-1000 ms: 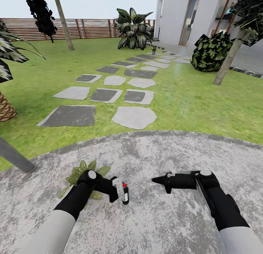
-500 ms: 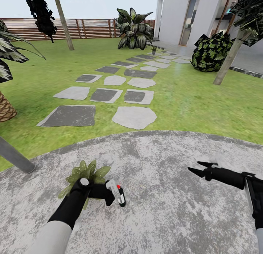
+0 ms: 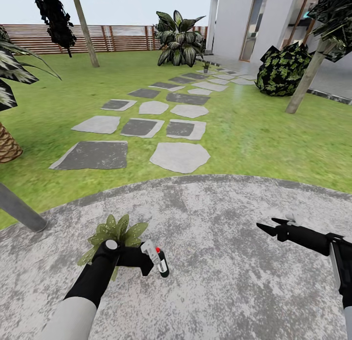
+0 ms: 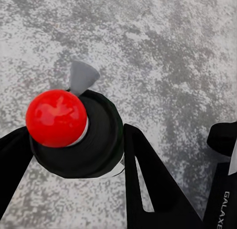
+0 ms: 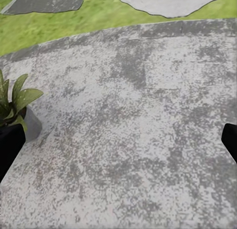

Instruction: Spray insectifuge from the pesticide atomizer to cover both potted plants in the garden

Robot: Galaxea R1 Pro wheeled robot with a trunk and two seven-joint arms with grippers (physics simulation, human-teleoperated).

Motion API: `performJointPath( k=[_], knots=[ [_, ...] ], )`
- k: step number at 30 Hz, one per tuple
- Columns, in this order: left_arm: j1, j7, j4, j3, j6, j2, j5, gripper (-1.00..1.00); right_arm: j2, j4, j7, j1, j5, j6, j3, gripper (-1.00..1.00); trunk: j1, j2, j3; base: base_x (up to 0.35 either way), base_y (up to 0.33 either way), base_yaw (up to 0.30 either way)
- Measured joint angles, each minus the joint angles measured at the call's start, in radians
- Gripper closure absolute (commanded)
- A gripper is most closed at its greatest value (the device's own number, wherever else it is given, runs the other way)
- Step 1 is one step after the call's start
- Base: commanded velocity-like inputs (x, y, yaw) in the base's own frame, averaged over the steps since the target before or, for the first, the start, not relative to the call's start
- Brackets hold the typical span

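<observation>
The left claw (image 3: 155, 263) is clamped round the atomizer (image 3: 161, 263), which hangs nearly upright over the grey patio (image 3: 215, 291) at about seven o'clock from the middle of the head view; from the left wrist camera the bottle's dark body (image 4: 91, 142) sits squeezed between the two black fingers (image 4: 148, 184), its red cap and pale nozzle facing the lens. Just behind that claw, at its ten o'clock, one plant (image 3: 117, 231) spreads its pointed speckled leaves, and the forearm crosses part of it. A second ago the same claw sat a shade further in and higher; it has drawn back toward the robot and has hardly moved in the last half-second, so more of the rosette shows now. The bigger change is on the other side: the right claw (image 3: 266, 226), jaws parted and holding nothing, has swung from the middle of the patio out to four o'clock, well apart from the bottle. I'd read that as the free arm getting out of the way, leaving the left arm to spray alone. The nozzle does not look aimed at the leaves yet, so turning it toward them seems the next need. The right wrist camera catches a potted plant (image 5: 17, 103) at the patio's edge, with lawn (image 3: 254, 130) and stepping stones (image 3: 180, 157) beyond.
</observation>
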Motion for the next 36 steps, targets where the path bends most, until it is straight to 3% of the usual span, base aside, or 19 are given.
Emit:
performJointPath(
  k=[13,17,21,24,25,27,28,31,33,36],
  knots=[
    [0.000,-0.001,0.001,0.002,0.000,0.001,-0.001,1.00,-0.003,0.000,0.002,0.000,0.000,0.000,-0.002,-1.00,0.000,0.000,0.000,0.000,0.000,0.000],
    [0.000,-0.002,0.085,-0.003,0.000,0.001,-0.003,1.00,-0.004,0.000,0.002,0.000,0.000,0.000,-0.002,-1.00,0.000,0.000,0.000,0.000,0.000,0.000],
    [0.000,-0.001,0.098,-0.005,0.000,-0.012,0.001,1.00,-0.008,0.000,0.000,0.000,0.000,0.000,-0.005,-1.00,0.000,0.000,0.000,0.000,0.000,0.000],
    [0.000,-0.002,0.099,-0.004,-0.001,-0.014,0.002,1.00,-0.008,0.000,0.001,0.000,0.000,0.001,-0.057,-1.00,0.000,0.000,0.000,0.000,0.000,0.000],
    [0.000,-0.003,0.098,-0.004,-0.001,-0.015,0.002,1.00,-0.008,0.000,0.001,0.000,0.001,0.000,-0.148,-1.00,0.000,0.000,0.000,0.000,0.000,0.000],
    [0.000,-0.004,0.098,-0.005,-0.001,-0.017,0.002,1.00,-0.008,0.000,0.002,0.000,0.000,0.003,-0.248,-1.00,0.000,0.000,0.000,0.000,-0.039,0.000],
    [0.000,-0.004,0.098,-0.005,-0.001,-0.018,0.003,1.00,-0.007,0.000,0.002,0.000,-0.001,0.006,-0.275,-1.00,0.000,0.000,0.000,0.013,-0.156,0.000],
    [0.000,-0.003,0.095,-0.006,0.000,-0.035,0.010,1.00,-0.005,-0.001,0.002,0.000,-0.001,0.011,-0.316,-1.00,0.000,0.000,0.000,0.058,-0.251,0.000],
    [0.000,-0.003,0.087,-0.005,0.000,-0.045,0.035,1.00,-0.003,-0.001,0.002,0.000,0.001,0.011,-0.322,-1.00,0.000,0.000,0.000,0.096,-0.297,0.000],
    [-0.001,-0.002,0.033,-0.005,0.000,-0.052,0.150,1.00,0.000,-0.005,0.001,0.000,0.004,0.012,-0.328,-1.00,0.000,0.000,0.000,0.106,-0.310,0.000]
  ],
)
